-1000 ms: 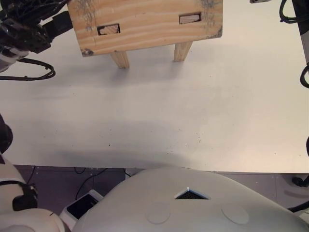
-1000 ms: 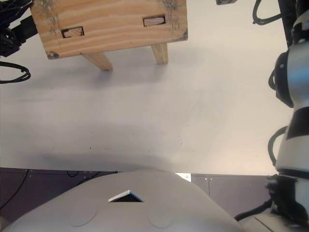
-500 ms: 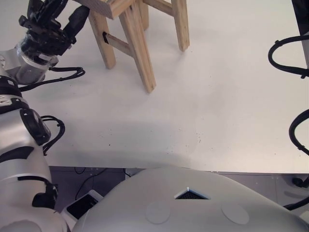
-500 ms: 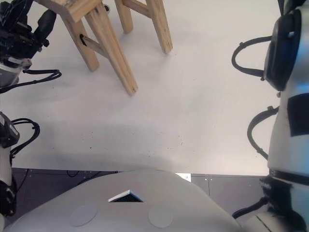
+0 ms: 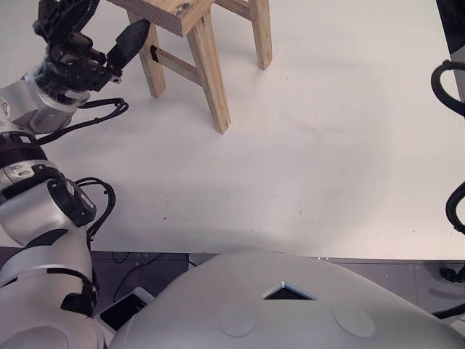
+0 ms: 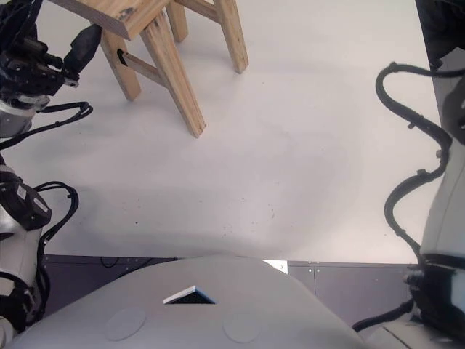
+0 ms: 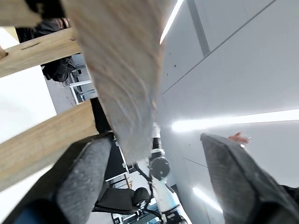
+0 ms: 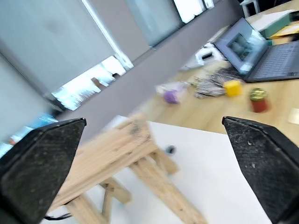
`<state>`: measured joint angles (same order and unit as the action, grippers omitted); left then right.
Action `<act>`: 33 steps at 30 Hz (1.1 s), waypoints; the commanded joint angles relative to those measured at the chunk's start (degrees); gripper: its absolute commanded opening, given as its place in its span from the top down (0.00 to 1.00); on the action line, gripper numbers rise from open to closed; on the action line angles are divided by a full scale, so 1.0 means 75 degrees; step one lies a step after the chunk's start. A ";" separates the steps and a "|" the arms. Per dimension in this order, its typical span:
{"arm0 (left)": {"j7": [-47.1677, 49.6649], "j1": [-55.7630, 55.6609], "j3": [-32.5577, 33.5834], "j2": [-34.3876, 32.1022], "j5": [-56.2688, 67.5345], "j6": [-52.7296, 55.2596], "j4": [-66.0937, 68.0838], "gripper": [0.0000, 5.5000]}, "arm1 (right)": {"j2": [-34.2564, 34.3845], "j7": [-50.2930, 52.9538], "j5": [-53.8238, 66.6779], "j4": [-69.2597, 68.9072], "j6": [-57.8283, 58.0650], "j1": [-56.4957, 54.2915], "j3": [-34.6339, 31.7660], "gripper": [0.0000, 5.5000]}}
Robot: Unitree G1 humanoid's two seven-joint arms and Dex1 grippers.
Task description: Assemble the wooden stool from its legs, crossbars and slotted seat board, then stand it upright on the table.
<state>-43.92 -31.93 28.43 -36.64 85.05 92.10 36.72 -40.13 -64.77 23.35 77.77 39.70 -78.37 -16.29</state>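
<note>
The assembled wooden stool [image 5: 211, 80] stands upright on its legs at the far left of the white table [image 5: 312, 145], with crossbars joining the legs. Its seat board [image 5: 171, 11] is at the view's top edge. My left gripper [image 5: 109, 33] is beside the seat's left corner, one black finger [image 5: 132, 40] reaching under it. In the left wrist view the seat board [image 7: 126, 70] runs between the spread grey fingers [image 7: 84, 186]. My right gripper [image 8: 154, 172] is open and apart from the stool [image 8: 117, 154], with nothing between its pads.
The left arm's black cable [image 5: 87, 116] hangs above the table near the stool. The right arm's cables [image 5: 447, 80] hang at the right edge. The table's front edge [image 5: 290, 251] is close to me. A desk with a laptop [image 8: 261, 46] stands in the room behind.
The stool has turned from seat-facing-me to standing on its legs. My left arm has turned with it, and the stool has settled slightly to the right.
</note>
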 commanded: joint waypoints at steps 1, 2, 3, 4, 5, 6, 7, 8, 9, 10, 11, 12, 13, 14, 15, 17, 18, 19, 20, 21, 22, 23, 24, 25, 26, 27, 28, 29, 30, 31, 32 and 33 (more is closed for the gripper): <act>0.0167 0.2014 0.0458 0.0220 0.0183 -0.0266 -0.1640 0.25 | -0.0148 -0.1004 0.0482 -0.0296 0.0351 0.1900 -0.0690 0.02; 0.0112 0.2379 0.0578 0.0331 -0.0090 -0.0740 -0.2022 0.22 | -0.0074 -0.1103 0.0628 -0.0413 0.0300 0.2368 -0.0898 0.02; 0.0017 0.2604 0.0665 0.0542 -0.0626 -0.1747 -0.2301 0.22 | 0.0147 -0.1047 0.0864 -0.0687 -0.0085 0.3011 -0.1201 0.02; -0.0144 0.2757 0.0641 0.0777 -0.1281 -0.2924 -0.2573 0.22 | 0.0410 -0.0869 0.1138 -0.1016 -0.0392 0.3561 -0.1544 0.02; -0.0033 0.2778 0.0637 0.1194 -0.2027 -0.4343 -0.2774 0.22 | 0.0927 -0.0389 0.1395 -0.1607 -0.0960 0.4189 -0.1913 0.02; 0.0339 0.2656 0.0672 0.1837 -0.2784 -0.5957 -0.3008 0.22 | 0.1839 0.0606 0.1587 -0.2400 -0.2003 0.4893 -0.2328 0.02; 0.0857 0.2505 0.0693 0.2483 -0.3448 -0.7372 -0.3261 0.22 | 0.2705 0.1478 0.1679 -0.3069 -0.2934 0.5417 -0.2607 0.02; 0.1518 0.2239 0.0705 0.3099 -0.4074 -0.8698 -0.3276 0.22 | 0.3527 0.2336 0.1723 -0.3638 -0.3723 0.5777 -0.2808 0.02; 0.2286 0.1929 0.0533 0.3529 -0.4902 -0.9969 -0.2959 0.22 | 0.4149 0.3148 0.1658 -0.3810 -0.4457 0.5846 -0.2917 0.02; 0.2895 0.1668 0.0338 0.3760 -0.5613 -1.0932 -0.2521 0.22 | 0.4523 0.3682 0.1424 -0.3759 -0.5029 0.5757 -0.2808 0.02; 0.3319 0.1474 0.0159 0.3894 -0.6183 -1.1646 -0.2145 0.22 | 0.4747 0.4048 0.1091 -0.3680 -0.5497 0.5647 -0.2571 0.02; 0.3600 0.1364 -0.0073 0.3922 -0.6743 -1.2172 -0.1908 0.22 | 0.4834 0.4327 0.0678 -0.3615 -0.5869 0.5512 -0.2244 0.02; 0.3787 0.1298 -0.0236 0.3942 -0.7108 -1.2449 -0.1778 0.22 | 0.4844 0.4507 0.0429 -0.3570 -0.5979 0.5363 -0.2018 0.02; 0.3915 0.1234 -0.0303 0.3997 -0.7300 -1.2638 -0.1666 0.22 | 0.4840 0.4668 0.0307 -0.3548 -0.6035 0.5252 -0.1903 0.02; 0.4092 0.1112 -0.0119 0.4143 -0.7248 -1.2974 -0.1479 0.22 | 0.4848 0.4842 0.0235 -0.3542 -0.6017 0.5189 -0.1830 0.02; 0.5107 0.0832 -0.0014 0.4282 -0.7813 -1.3805 -0.0671 0.22 | 0.5043 0.4867 0.0368 -0.3705 -0.5882 0.5312 -0.1738 0.02; 0.5607 0.0680 -0.0138 0.4310 -0.8214 -1.4012 -0.0295 0.22 | 0.5164 0.4845 0.0430 -0.3795 -0.5792 0.5427 -0.1652 0.02; 0.5929 0.0564 -0.0355 0.4354 -0.8614 -1.4183 -0.0077 0.22 | 0.5239 0.4956 0.0343 -0.3827 -0.5812 0.5509 -0.1526 0.02; 0.6169 0.0479 -0.0548 0.4428 -0.8900 -1.4242 -0.0031 0.22 | 0.5261 0.5130 0.0256 -0.3824 -0.5911 0.5523 -0.1441 0.02; 0.6654 0.0416 -0.0736 0.4474 -0.9296 -1.4167 -0.0129 0.22 | 0.5223 0.5645 0.0083 -0.3752 -0.5905 0.5433 -0.1359 0.02; 0.7159 0.0387 -0.0877 0.4553 -0.9635 -1.4052 -0.0290 0.22 | 0.5101 0.6171 -0.0085 -0.3614 -0.5755 0.5281 -0.1295 0.02; 0.7379 0.0418 -0.1051 0.4613 -0.9843 -1.3822 -0.0513 0.22 | 0.4962 0.6421 -0.0179 -0.3507 -0.5382 0.5088 -0.1191 0.02; 0.7558 0.0484 -0.1243 0.4698 -1.0021 -1.3521 -0.0760 0.22 | 0.4808 0.6528 -0.0316 -0.3426 -0.5116 0.4942 -0.1044 0.02; 0.7556 0.0563 -0.1440 0.4753 -1.0137 -1.3230 -0.0923 0.22 | 0.4699 0.6537 -0.0555 -0.3412 -0.5038 0.4896 -0.0815 0.02; 0.7194 0.0682 -0.1778 0.4711 -1.0275 -1.3044 -0.1001 0.22 | 0.4675 0.5970 -0.0558 -0.3491 -0.4907 0.4947 -0.0582 0.02; 0.6159 0.0858 -0.1874 0.4872 -0.9709 -1.3236 -0.1127 0.22 | 0.4735 0.5765 -0.0628 -0.3759 -0.4830 0.5136 -0.0371 0.02; 0.5891 0.0974 -0.2071 0.4853 -0.9773 -1.3345 -0.1173 0.22 | 0.4779 0.5698 -0.0660 -0.3975 -0.4788 0.5287 -0.0232 0.02; 0.5765 0.1064 -0.2127 0.4888 -0.9759 -1.3476 -0.1195 0.22 | 0.4855 0.5727 -0.0617 -0.4265 -0.4754 0.5483 -0.0172 0.02; 0.5888 0.1125 -0.2151 0.4902 -0.9872 -1.3564 -0.1187 0.22 | 0.4909 0.5886 -0.0604 -0.4477 -0.4733 0.5630 -0.0150 0.02; 0.6230 0.1184 -0.2119 0.4861 -1.0079 -1.3502 -0.0982 0.22 | 0.5022 0.6197 -0.0597 -0.4546 -0.4763 0.5760 -0.0184 0.02; 0.6422 0.1228 -0.2042 0.4809 -1.0153 -1.3482 -0.0776 0.22 | 0.5132 0.6475 -0.0644 -0.4615 -0.4796 0.5885 -0.0178 0.02; 0.6650 0.1283 -0.1976 0.4717 -1.0280 -1.3489 -0.0609 0.22 | 0.5201 0.6720 -0.0774 -0.4569 -0.4885 0.5924 -0.0121 0.02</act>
<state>3.14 -23.70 12.63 0.29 9.70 -9.19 29.78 -2.43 -17.61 18.54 43.94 3.19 -35.22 -17.67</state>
